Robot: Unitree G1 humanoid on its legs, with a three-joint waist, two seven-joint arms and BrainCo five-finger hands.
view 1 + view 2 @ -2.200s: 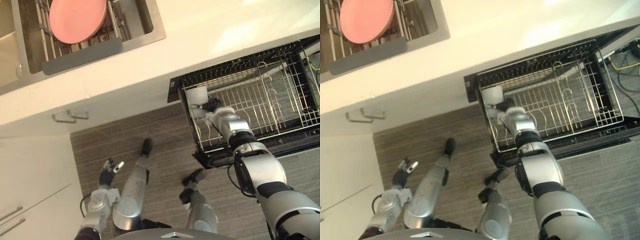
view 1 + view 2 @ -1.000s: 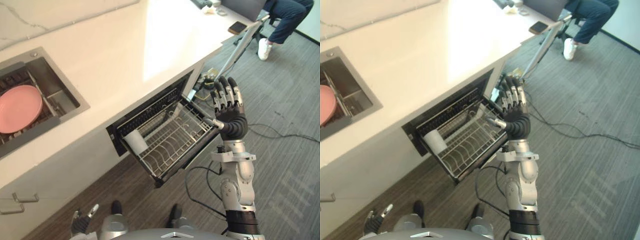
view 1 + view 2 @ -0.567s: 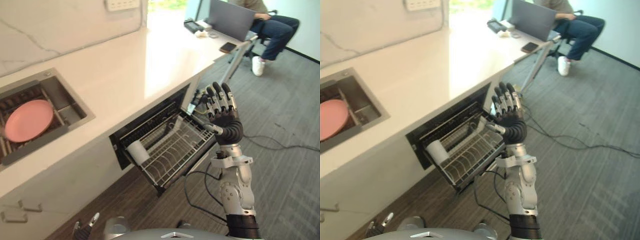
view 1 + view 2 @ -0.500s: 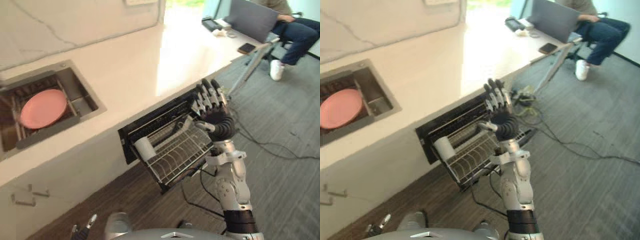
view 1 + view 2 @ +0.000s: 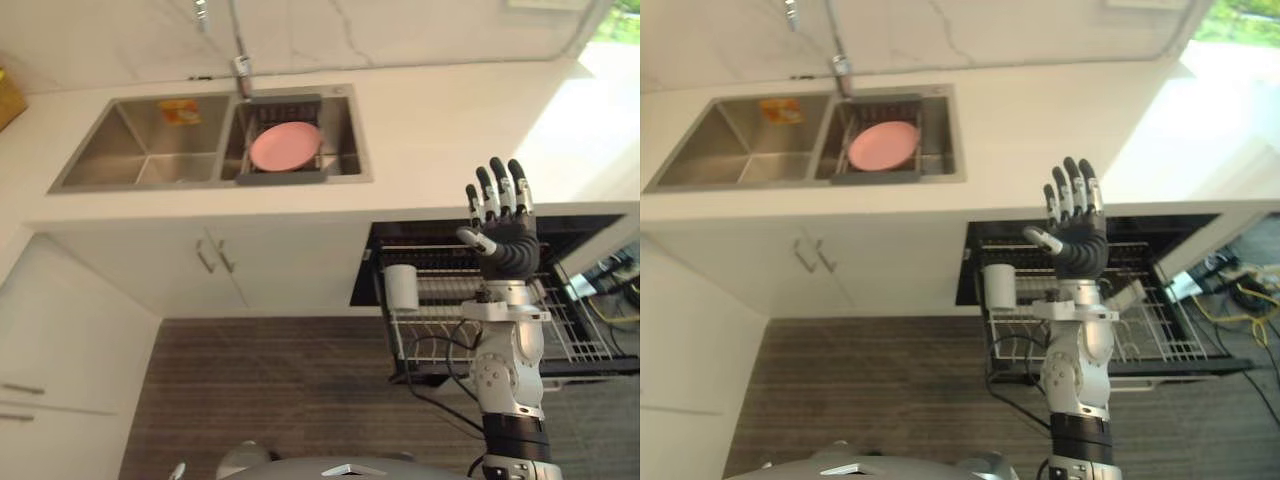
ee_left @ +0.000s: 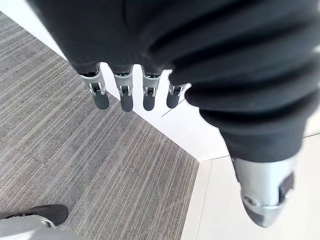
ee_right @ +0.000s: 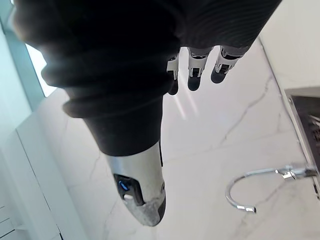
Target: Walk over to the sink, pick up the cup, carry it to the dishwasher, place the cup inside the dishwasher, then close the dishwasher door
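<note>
Cup racked, dishwasher open, both hands empty

The white cup (image 5: 401, 287) stands upright at the left end of the pulled-out wire rack (image 5: 575, 338) of the dishwasher (image 5: 362, 275), under the counter (image 5: 440, 130) and well right of the sink (image 5: 140, 165) with its pink plate (image 5: 285, 146). The right hand (image 5: 503, 240) is raised above the rack with its fingers straight and spread, touching nothing. The left hand (image 6: 126, 97) hangs over the floor, fingers straight and relaxed. The cup looks light, stiff and smooth-walled, so likely slippery and easy to tip. If it needs moving, it is best taken round its wall, thumb opposite the fingers. What seems left is the closing: probably a flat, gentle push on the rack's near edge.
</note>
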